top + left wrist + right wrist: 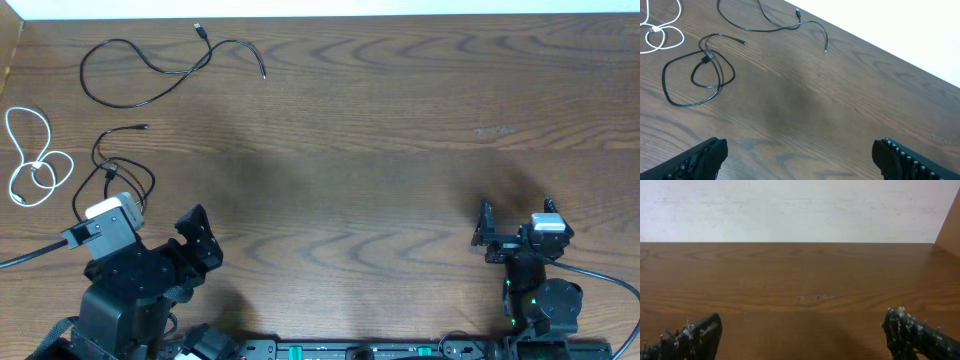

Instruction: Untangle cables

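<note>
Three cables lie apart at the far left of the wooden table. A long black cable curves along the back edge; it also shows in the left wrist view. A white cable is looped at the left edge, partly in the left wrist view. A second black cable is coiled in loops in front of them. My left gripper is open and empty, just right of and nearer than the coiled black cable. My right gripper is open and empty, far from all the cables.
A pale wall runs along the table's far edge. A raised wooden side panel stands at the right end. A faint scuff mark is on the table ahead of my right gripper.
</note>
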`<state>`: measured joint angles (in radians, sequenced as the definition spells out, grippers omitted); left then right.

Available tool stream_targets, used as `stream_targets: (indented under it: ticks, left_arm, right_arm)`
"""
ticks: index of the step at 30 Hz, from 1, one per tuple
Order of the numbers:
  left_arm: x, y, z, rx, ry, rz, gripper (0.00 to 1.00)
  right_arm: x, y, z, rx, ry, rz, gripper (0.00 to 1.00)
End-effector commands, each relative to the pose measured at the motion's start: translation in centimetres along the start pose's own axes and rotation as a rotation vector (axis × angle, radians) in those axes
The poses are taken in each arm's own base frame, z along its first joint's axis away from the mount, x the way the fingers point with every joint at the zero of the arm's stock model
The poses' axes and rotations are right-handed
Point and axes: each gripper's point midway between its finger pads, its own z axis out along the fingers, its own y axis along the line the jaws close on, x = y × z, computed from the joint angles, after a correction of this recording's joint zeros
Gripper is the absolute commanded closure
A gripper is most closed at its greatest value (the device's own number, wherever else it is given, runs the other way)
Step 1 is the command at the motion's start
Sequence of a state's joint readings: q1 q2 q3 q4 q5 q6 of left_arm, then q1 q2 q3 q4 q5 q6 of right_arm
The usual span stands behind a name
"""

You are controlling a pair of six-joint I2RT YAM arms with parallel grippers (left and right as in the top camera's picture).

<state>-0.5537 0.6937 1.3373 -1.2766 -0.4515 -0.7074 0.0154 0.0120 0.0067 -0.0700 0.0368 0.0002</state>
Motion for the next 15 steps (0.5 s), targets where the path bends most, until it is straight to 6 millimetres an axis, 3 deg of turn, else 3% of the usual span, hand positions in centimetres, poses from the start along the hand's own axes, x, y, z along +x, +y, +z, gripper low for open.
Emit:
stream_targets:
  ticks: [1, 15]
  left_arm:
    - [-0.23, 0.17, 0.02, -0.015, -0.011, -0.004, 0.02]
    - [-0.11, 0.29, 0.02, -0.019, -0.006, 0.000, 0.02]
  right_arm:
    - [0.02, 0.26, -0.03, -0.013, -0.001, 0.017, 0.01]
    - [0.02, 0.26, -0.03, -0.013, -0.001, 0.017, 0.01]
